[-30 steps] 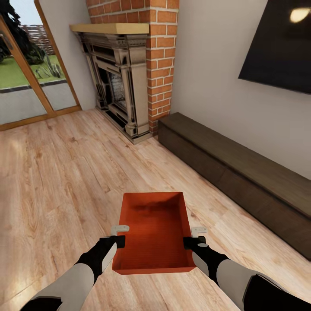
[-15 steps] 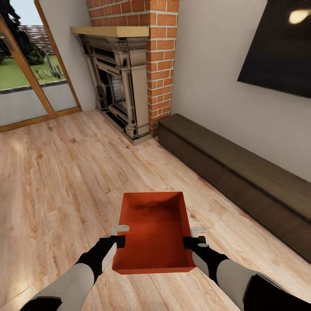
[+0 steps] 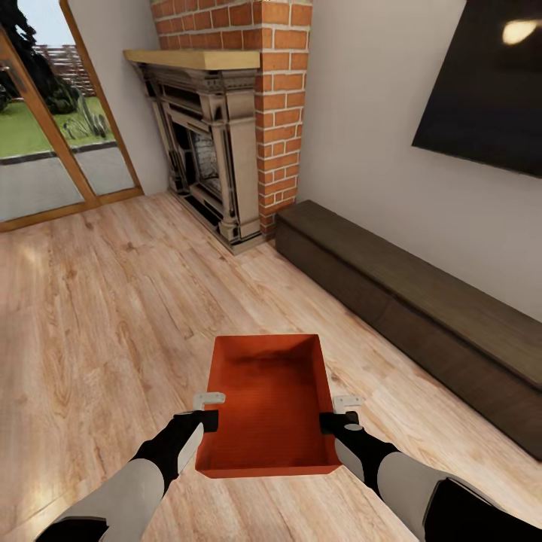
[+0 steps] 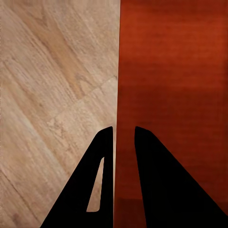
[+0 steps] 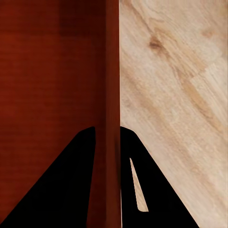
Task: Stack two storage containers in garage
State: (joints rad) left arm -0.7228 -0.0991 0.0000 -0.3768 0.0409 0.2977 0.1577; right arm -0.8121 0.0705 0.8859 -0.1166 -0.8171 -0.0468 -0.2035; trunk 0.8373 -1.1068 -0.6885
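Both tools clamped on the bin (image 3: 267, 403), left tool (image 3: 208, 410) and right tool (image 3: 340, 412) pinching opposite walls; view creeps a touch, carry barely under way, fireplace ahead

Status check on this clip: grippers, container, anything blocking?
Left gripper and right gripper each clamp a side wall of the storage container. Container carried over the wood floor, living room. Low cabinet ahead-right.

Both arms reach forward, level with each other. The left gripper (image 3: 205, 410) has its jaws closed on one side wall of the storage container (image 3: 267, 406) — one finger inside, one outside. The right gripper (image 3: 340, 412) clamps the opposite wall likewise.
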